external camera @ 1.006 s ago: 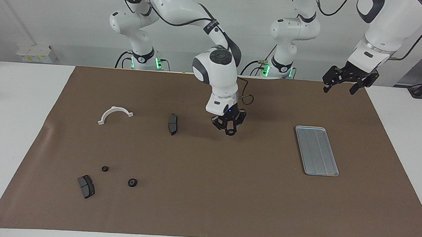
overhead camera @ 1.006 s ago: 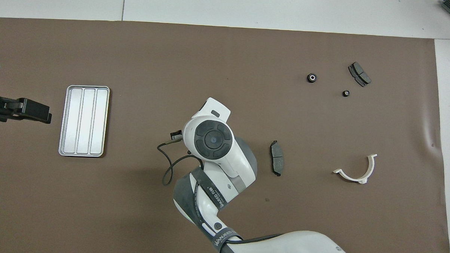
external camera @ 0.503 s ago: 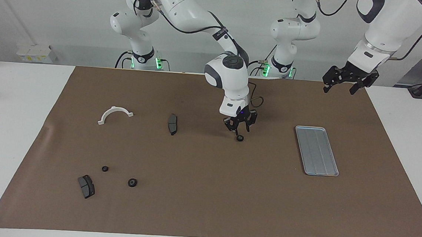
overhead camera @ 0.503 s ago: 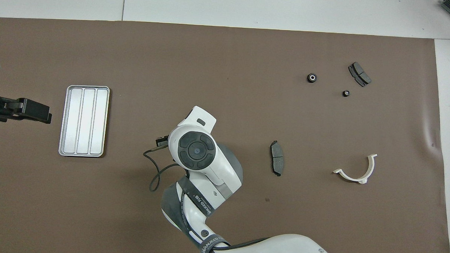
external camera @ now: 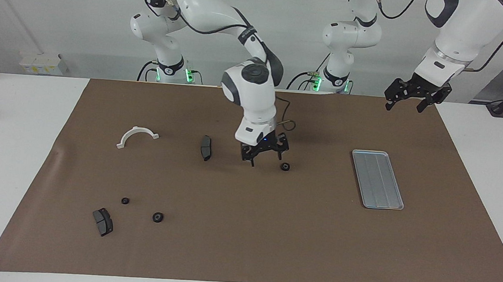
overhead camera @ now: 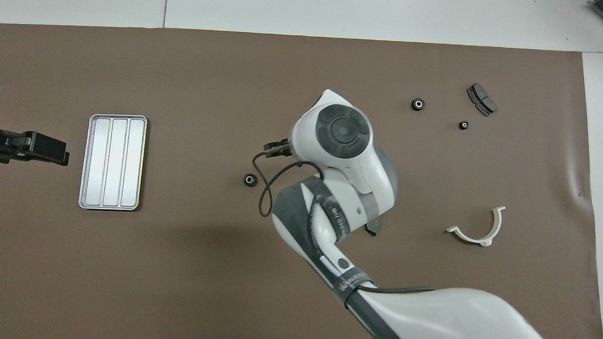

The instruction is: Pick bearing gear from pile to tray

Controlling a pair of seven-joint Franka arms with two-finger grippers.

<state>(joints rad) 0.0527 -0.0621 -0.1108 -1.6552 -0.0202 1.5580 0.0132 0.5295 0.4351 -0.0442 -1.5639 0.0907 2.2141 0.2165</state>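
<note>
Your right gripper (external camera: pixel 263 154) hangs with its fingers spread and empty well above the brown mat (external camera: pixel 244 246), beside a small black round bearing gear (external camera: pixel 284 166) that lies loose on the mat. That gear sits between the dark grey brake pad (external camera: pixel 206 147) and the flat silver-grey grooved metal tray (external camera: pixel 377 179), well apart from the tray, so I judge the handover step is in hand: the gear is set down mid-table, not delivered.

Your left gripper (external camera: pixel 416 94) waits with fingers spread over the mat's edge by the tray. The next move calls for it to come across, close on the gear and carry it into the tray. 2 more black gears (external camera: pixel 157 217) remain in the pile at the right arm's end.
</note>
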